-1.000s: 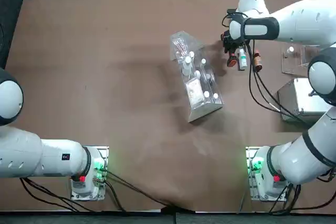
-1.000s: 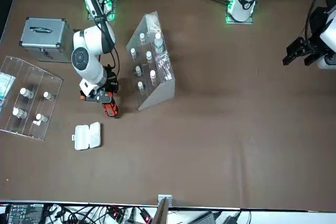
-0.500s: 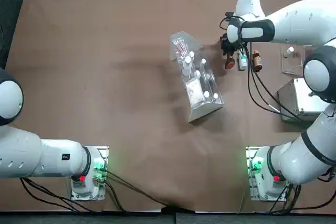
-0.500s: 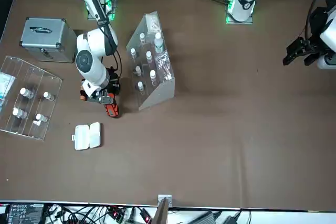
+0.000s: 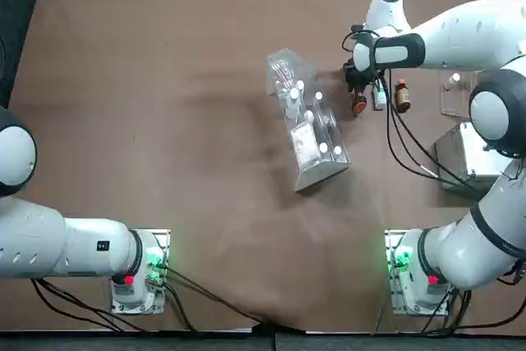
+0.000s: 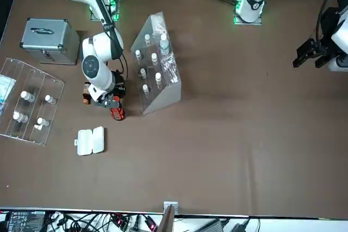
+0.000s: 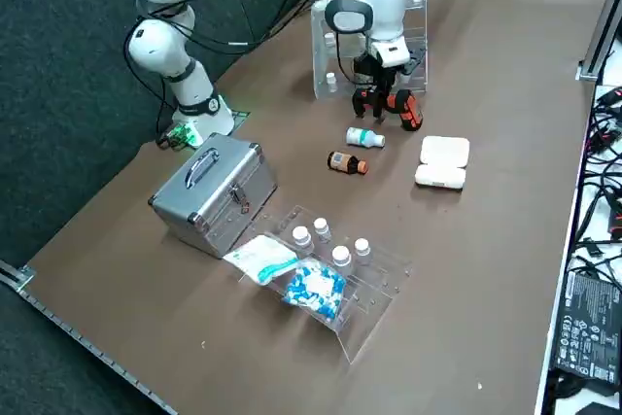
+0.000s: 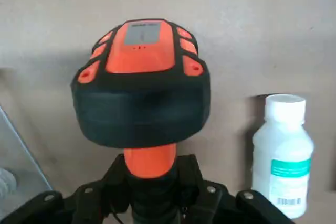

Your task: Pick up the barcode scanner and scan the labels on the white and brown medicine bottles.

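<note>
The barcode scanner (image 8: 140,84), black with an orange-red head, fills the right wrist view; its orange handle runs down between my right gripper's (image 8: 153,179) fingers, which are shut on it. In the top view my right gripper (image 5: 359,88) holds the barcode scanner (image 5: 358,103) just beside the white bottle (image 5: 379,97), and the brown bottle (image 5: 402,94) lies a little farther out. From the right side, the scanner (image 7: 400,110) hangs under the gripper (image 7: 385,96), with the white bottle (image 7: 362,137) and brown bottle (image 7: 347,162) lying on their sides nearby. The white bottle (image 8: 284,153) shows a green band and a barcode.
A slanted clear rack of vials (image 5: 308,125) stands close to the scanner on the side away from the bottles. A silver case (image 7: 214,191), a flat clear tray with vials (image 7: 335,274) and a white hinged box (image 7: 442,162) sit around the bottles.
My right gripper with the scanner has come down slightly toward the table.
</note>
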You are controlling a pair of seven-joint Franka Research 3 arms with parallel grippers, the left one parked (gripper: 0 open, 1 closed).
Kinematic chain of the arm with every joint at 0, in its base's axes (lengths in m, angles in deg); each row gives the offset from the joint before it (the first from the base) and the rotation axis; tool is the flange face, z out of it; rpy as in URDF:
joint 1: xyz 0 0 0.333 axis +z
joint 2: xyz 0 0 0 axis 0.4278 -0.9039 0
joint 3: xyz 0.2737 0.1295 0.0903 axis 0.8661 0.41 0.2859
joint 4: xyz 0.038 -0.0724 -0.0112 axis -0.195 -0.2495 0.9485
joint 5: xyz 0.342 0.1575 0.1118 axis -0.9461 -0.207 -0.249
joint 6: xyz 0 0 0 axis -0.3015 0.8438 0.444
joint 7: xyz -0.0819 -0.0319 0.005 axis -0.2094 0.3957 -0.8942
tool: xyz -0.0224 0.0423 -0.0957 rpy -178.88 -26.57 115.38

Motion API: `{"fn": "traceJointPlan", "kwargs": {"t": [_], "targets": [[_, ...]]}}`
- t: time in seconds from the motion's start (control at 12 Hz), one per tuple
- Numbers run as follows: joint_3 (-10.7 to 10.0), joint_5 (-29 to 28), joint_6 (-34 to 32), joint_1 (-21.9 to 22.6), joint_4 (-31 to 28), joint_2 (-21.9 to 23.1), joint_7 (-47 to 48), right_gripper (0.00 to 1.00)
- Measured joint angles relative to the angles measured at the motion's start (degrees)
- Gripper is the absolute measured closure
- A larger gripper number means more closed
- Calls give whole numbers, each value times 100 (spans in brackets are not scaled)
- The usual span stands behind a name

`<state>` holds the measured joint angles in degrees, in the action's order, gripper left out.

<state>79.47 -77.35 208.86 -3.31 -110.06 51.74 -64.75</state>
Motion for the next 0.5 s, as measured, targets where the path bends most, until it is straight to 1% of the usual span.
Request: {"fn": "traceJointPlan", "kwargs": {"t": [0.25,0.33,0.5], "targets": [[0,0,16,53,0,-56,11,56],[0,0,20,56,2,-55,12,55],[0,0,27,72,35,-50,12,35]]}}
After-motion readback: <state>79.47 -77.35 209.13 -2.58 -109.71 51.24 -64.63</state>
